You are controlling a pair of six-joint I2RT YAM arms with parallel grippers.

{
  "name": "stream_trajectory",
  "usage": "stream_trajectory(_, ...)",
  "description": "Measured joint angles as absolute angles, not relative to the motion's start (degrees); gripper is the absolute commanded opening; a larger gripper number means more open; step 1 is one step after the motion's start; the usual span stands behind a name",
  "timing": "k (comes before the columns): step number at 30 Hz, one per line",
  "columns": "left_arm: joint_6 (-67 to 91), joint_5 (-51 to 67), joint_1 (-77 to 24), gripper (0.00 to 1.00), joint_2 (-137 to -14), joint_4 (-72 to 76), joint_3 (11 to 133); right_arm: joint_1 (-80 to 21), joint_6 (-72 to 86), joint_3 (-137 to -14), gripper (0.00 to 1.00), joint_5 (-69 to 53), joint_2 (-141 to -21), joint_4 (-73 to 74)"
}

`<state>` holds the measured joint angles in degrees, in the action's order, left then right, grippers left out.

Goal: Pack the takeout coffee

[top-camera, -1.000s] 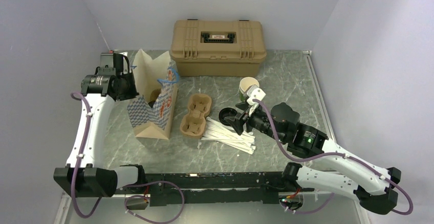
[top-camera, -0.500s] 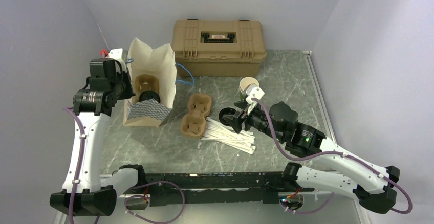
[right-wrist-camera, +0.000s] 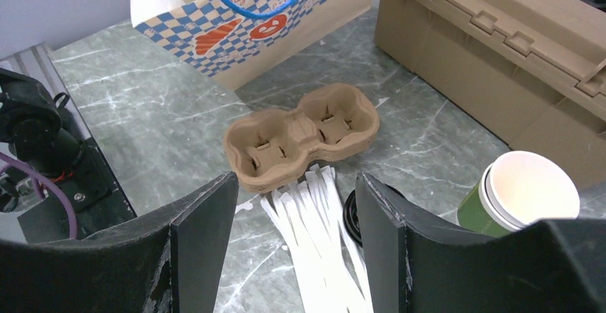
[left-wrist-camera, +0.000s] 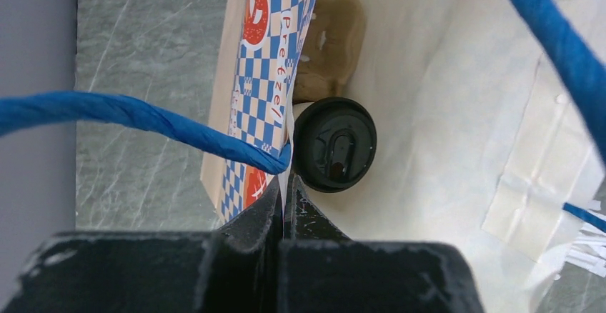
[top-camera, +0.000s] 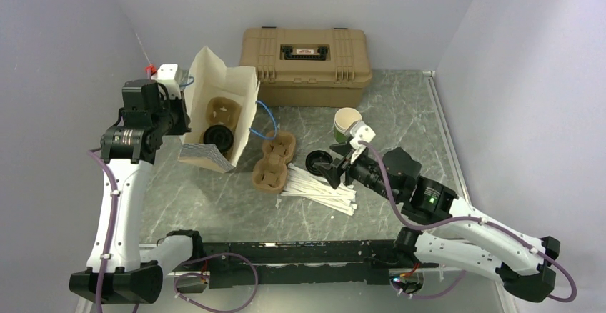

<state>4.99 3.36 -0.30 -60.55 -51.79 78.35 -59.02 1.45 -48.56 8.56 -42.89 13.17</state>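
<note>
The takeout coffee (top-camera: 217,137) stands inside the blue-checked paper bag (top-camera: 237,90); only its round black lid (left-wrist-camera: 334,143) shows, the cup below it is hidden. A tan cup carrier (left-wrist-camera: 329,33) sits in the bag beside it. My left gripper (top-camera: 184,116) is shut on the bag's left rim (left-wrist-camera: 284,188), where a blue rope handle (left-wrist-camera: 143,116) meets the paper, and it holds the bag tilted with its mouth open. My right gripper (right-wrist-camera: 296,213) hangs open with nothing between its fingers over white paper-wrapped straws (right-wrist-camera: 314,249), right of the bag (right-wrist-camera: 236,23).
A second tan cup carrier (top-camera: 273,161) lies on the marble table right of the bag. A loose black lid (top-camera: 318,161) and a green paper cup (top-camera: 347,123) are by the right gripper. A tan toolbox (top-camera: 304,56) stands at the back.
The left gripper swung the bag from standing upright to tilted with its mouth open upward, and carried it slightly right. The right arm barely moved.
</note>
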Motion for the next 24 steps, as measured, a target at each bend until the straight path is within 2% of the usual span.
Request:
stream_trajectory(10,-2.24,5.87,-5.04,0.0,-57.43,-50.43,78.11,-59.02,3.51,-44.56,0.65,8.51,-39.09,11.9)
stream_trajectory(24,-6.2,7.51,-5.72,0.0,-56.88,-52.18,78.13,-59.02,6.04,-44.29,0.65,8.49,-37.54,12.05)
